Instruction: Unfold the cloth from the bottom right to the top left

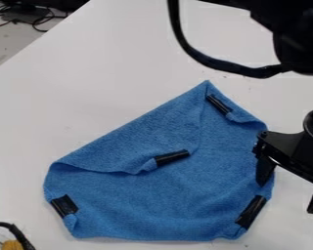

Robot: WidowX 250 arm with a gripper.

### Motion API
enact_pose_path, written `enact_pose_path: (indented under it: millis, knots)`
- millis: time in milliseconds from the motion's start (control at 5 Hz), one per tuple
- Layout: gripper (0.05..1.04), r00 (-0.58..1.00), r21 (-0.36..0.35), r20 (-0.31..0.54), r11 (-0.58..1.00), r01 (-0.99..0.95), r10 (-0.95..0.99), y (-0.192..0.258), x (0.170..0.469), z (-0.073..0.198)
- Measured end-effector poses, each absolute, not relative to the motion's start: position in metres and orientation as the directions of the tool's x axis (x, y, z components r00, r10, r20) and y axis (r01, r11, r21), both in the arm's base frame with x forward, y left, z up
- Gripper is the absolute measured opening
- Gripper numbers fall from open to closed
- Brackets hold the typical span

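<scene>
The blue cloth [166, 195] lies on the white table, with its upper-left part folded over toward the middle. Black pieces mark its corners: one on the folded flap's tip [172, 157] near the centre, one at the top [219, 104], another at the lower left [63, 205] and one at the lower right [252, 212]. At the right edge of the view is the black gripper [288, 197], open, its two fingers spread apart. Its left finger overlaps the cloth's right edge in the view, just above the lower-right black piece; whether it touches is unclear.
A thick black cable [218, 63] loops down from the arm above the cloth. A yellow object with a black cable [12, 244] sits at the lower-left corner. The white table's [74, 97] far edge runs diagonally at the upper left, with cables on the floor beyond.
</scene>
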State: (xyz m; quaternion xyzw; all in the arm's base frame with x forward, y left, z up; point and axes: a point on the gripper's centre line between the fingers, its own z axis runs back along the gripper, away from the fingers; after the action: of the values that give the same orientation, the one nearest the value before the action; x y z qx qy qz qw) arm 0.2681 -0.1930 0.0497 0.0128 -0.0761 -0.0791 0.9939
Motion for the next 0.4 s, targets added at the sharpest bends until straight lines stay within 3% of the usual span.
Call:
enact_pose_path:
  millis: [400]
  knots:
    - [1.0,0.985,0.071,0.131,0.992,0.107,-0.115,-0.168,0.263,0.041]
